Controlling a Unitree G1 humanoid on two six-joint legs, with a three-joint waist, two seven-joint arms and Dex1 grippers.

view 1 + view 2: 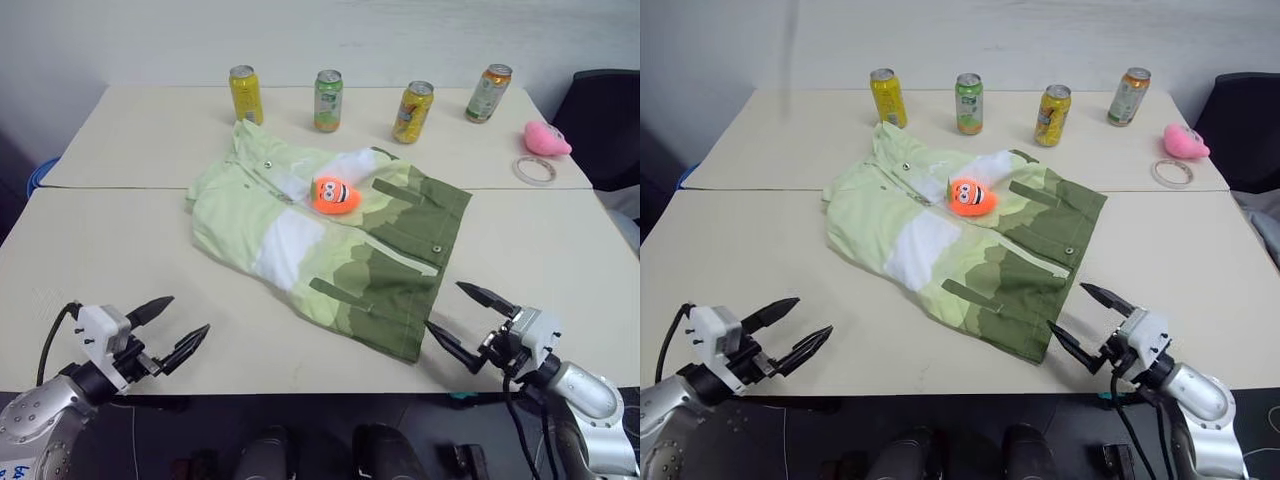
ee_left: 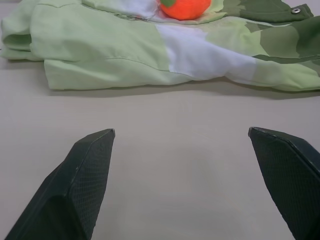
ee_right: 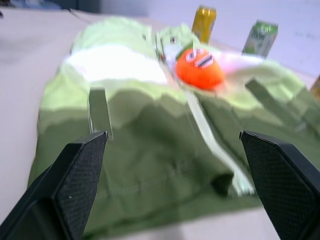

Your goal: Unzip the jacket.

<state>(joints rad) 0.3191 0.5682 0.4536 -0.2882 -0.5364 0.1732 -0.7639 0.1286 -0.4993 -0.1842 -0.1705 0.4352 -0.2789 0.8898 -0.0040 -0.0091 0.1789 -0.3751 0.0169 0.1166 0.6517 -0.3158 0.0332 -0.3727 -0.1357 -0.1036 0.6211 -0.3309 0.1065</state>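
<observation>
So the desk (image 1: 120, 250) is really two pale tabletops pushed together, with the seam running across under the jacket (image 1: 330, 240). The jacket is lying flat in the middle of the desk, slightly toward the far side, spread at an angle: the pale-green collar end is pointing at the far left, the olive hem is reaching toward the near right edge. A white band is crossing its middle, and the orange plush charm (image 1: 336, 195) is sitting on top, right on the front closure near the collar.

Containers: four drink cans are standing upright in a row along the far edge. From the robot's left, there's a yellow can (image 1: 246, 94) just behind the collar, a green can (image 1: 328, 100), another yellow can (image 1: 414, 111), and a green-and-orange can (image 1: 489, 92) near the far right corner. Can't tell whether any are opened or what's inside.

Over by the right edge a pink plush toy (image 1: 547, 139) is lying next to a clear tape ring (image 1: 534, 169), both well apart from the jacket.

The left gripper (image 1: 170, 328) is hovering over the near left edge, fingers spread wide, gripping nothing and touching nothing; bare desk is sitting between it and the jacket's pale-green side. The right gripper (image 1: 462, 322) is hanging at the near right edge, also spread wide and empty, aimed at the olive hem and just beside that corner without touching it.
</observation>
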